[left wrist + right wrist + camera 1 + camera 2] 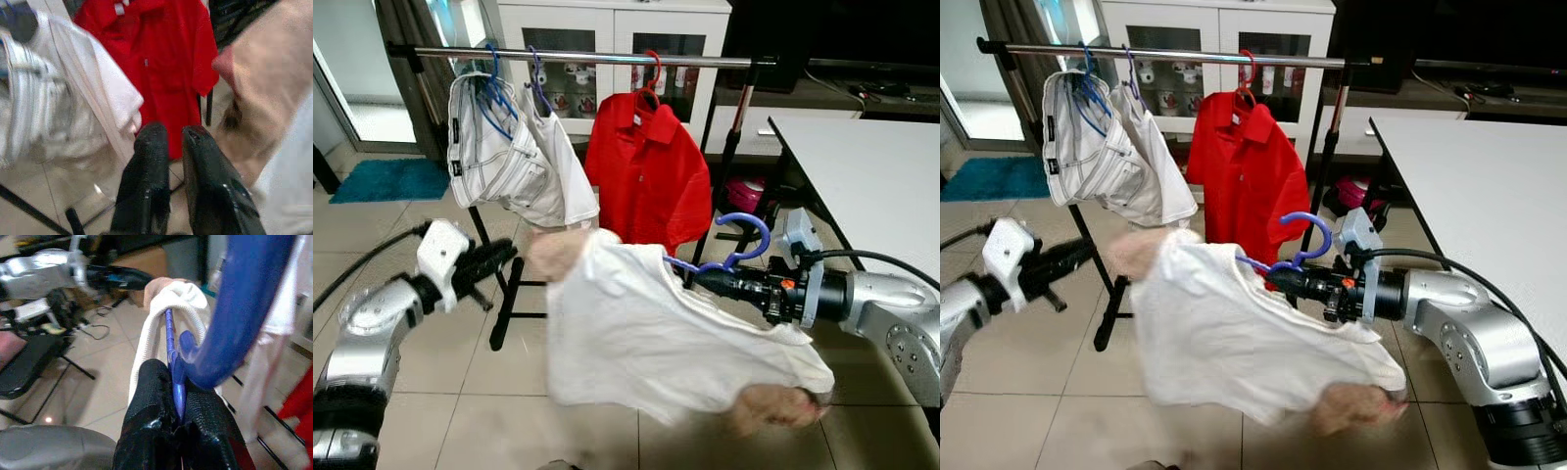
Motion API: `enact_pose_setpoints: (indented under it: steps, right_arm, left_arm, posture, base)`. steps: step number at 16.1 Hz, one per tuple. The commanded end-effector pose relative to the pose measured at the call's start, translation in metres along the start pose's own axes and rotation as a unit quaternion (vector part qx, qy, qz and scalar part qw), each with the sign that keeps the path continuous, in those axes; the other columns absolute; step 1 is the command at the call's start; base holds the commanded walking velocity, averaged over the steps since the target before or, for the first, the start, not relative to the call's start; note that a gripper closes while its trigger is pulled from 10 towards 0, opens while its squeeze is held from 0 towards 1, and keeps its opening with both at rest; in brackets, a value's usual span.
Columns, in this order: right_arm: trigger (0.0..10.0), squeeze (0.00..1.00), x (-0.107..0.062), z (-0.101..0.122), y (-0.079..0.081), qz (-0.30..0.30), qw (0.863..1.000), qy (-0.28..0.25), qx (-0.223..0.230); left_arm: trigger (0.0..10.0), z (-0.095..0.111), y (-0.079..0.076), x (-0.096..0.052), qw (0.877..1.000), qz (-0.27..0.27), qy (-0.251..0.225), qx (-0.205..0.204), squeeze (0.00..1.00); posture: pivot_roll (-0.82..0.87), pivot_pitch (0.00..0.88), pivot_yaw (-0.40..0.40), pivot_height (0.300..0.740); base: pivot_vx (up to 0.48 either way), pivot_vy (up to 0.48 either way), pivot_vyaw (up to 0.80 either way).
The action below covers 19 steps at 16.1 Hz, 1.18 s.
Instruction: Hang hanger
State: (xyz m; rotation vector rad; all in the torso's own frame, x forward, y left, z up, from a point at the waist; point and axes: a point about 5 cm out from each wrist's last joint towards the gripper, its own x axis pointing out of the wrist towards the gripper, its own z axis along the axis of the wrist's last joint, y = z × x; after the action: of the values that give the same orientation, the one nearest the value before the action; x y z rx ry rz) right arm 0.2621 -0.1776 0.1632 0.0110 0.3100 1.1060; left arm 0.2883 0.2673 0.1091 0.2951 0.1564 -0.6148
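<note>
A home: tiled floor [431,392], a clothes rack [607,58] with shirts, a white glass-door cabinet [607,39], a teal mat [386,179], a white desk [871,176].

Blue plastic hanger [729,250] w/ white shirt [646,333] draped on it, held in mid-air in front of the clothes rail [607,57], below rail level. Hook [749,227] curls upward, body runs roughly horizontal, neck pinched between fingers of right end effector [705,277]. Shirt is blurred, hangs slack off the hanger, collar bunched around the hanger arm. Hanger not on the rail yet.
</note>
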Motion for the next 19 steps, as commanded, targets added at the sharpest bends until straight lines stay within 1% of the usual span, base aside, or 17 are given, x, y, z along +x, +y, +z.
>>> enact_pose_setpoints:
  steps: [1,3,4,5,6,7,8,9,10,11,12,13,14,16,17,18,19]
  right_arm:
    - [10.0,0.0,-0.004,0.0,-0.005,-0.034,0.999,-0.003,0.002]
    - [10.0,0.0,-0.006,-0.004,-0.007,-0.061,0.998,-0.008,0.009]
    - [10.0,0.0,-0.008,-0.006,-0.007,-0.079,0.997,-0.015,0.016]
    - [10.0,0.0,-0.009,-0.013,-0.01,-0.116,0.993,-0.017,0.029]
    - [10.0,0.0,-0.007,-0.02,-0.01,-0.149,0.988,-0.018,0.039]
    - [10.0,0.0,-0.001,-0.031,-0.011,-0.196,0.98,-0.007,0.037]
    - [10.0,0.0,0.003,-0.035,-0.011,-0.215,0.976,-0.005,0.039]
    - [10.0,0.0,0.014,-0.047,-0.011,-0.275,0.961,-0.003,0.042]
    - [10.0,0.0,0.017,-0.05,-0.01,-0.29,0.956,-0.006,0.053]
    - [10.0,0.0,0.023,-0.061,-0.004,-0.289,0.955,0.026,0.058]
    - [10.0,0.0,0.026,-0.072,0.005,-0.266,0.96,0.082,0.016]
    - [10.0,0.0,0.022,-0.088,0.003,-0.279,0.948,0.152,-0.011]
    - [10.0,0.0,0.021,-0.094,0.002,-0.294,0.943,0.157,0.012]
    - [10.0,0.0,0.018,-0.099,-0.006,-0.325,0.927,0.184,-0.011]
    - [10.0,0.0,0.023,-0.099,-0.007,-0.328,0.933,0.147,0.022]
    - [10.0,0.0,0.025,-0.101,-0.01,-0.343,0.928,0.143,0.034]
    - [10.0,0.0,0.025,-0.106,-0.014,-0.351,0.918,0.185,-0.01]
  left_arm:
    - [10.0,-0.003,-0.001,-0.005,1.0,0.005,-0.001,-0.014,1.0]
    - [10.0,-0.01,-0.002,-0.01,0.999,0.028,0.004,-0.027,1.0]
    - [10.0,-0.017,0.0,-0.013,0.997,0.069,0.016,-0.032,1.0]
    - [10.0,-0.015,-0.004,-0.007,0.993,0.104,-0.001,-0.064,0.93]
    - [10.0,-0.006,-0.012,0.002,0.987,0.117,-0.037,-0.104,0.15]
    - [10.0,0.007,-0.025,0.016,0.981,0.12,-0.08,-0.133,0.0]
    - [10.0,0.012,-0.03,0.022,0.979,0.12,-0.091,-0.138,0.0]
    - [10.0,0.025,-0.046,0.042,0.977,0.113,-0.105,-0.144,0.0]
    - [10.0,0.026,-0.05,0.047,0.979,0.114,-0.096,-0.14,0.0]
    - [10.0,0.026,-0.059,0.054,0.984,0.107,-0.082,-0.12,0.0]
    - [10.0,0.02,-0.063,0.057,0.988,0.108,-0.047,-0.097,0.0]
    - [10.0,0.018,-0.064,0.058,0.988,0.119,-0.032,-0.093,0.0]
    - [10.0,0.018,-0.06,0.056,0.985,0.133,-0.027,-0.107,0.0]
    - [10.0,0.018,-0.059,0.053,0.987,0.131,-0.019,-0.088,0.0]
    - [10.0,0.017,-0.063,0.051,0.99,0.124,-0.014,-0.069,0.0]
    - [10.0,0.015,-0.069,0.049,0.991,0.121,-0.009,-0.058,0.0]
    - [10.0,0.014,-0.073,0.049,0.991,0.121,-0.006,-0.055,0.0]
  posture:
    - [-0.16,0.0,0.002,0.74]
    - [-0.16,0.0,0.002,0.74]
    - [-0.16,0.0,-0.001,0.74]
    - [-0.16,0.0,-0.003,0.74]
    - [-0.16,0.0,-0.003,0.74]
    - [-0.16,0.0,-0.003,0.74]
    - [-0.16,0.0,-0.007,0.74]
    - [-0.17,0.0,-0.014,0.74]
    - [-0.17,0.0,-0.012,0.74]
    - [-0.17,0.0,-0.008,0.74]
    - [-0.18,0.0,-0.001,0.74]
    - [-0.17,0.0,0.0,0.74]
    - [-0.16,0.0,-0.006,0.74]
    - [-0.16,0.0,-0.016,0.74]
    - [-0.16,0.0,-0.03,0.74]
    - [-0.16,0.0,-0.033,0.74]
    - [-0.16,0.0,-0.034,0.74]
  base:
    - [0.0,0.0,0.0]
    - [0.0,0.0,0.0]
    - [0.0,0.0,0.0]
    - [0.0,0.0,0.0]
    - [0.0,0.0,0.0]
    - [0.0,0.0,0.0]
    - [0.0,0.0,0.0]
    - [0.0,0.0,0.0]
    - [0.0,0.0,0.0]
    - [0.0,0.0,0.0]
    - [0.0,0.0,0.0]
    - [0.0,0.0,0.0]
    - [0.0,0.0,0.0]
    - [0.0,0.0,0.0]
    - [0.0,0.0,0.0]
    - [0.0,0.0,0.0]
    - [0.0,0.0,0.0]
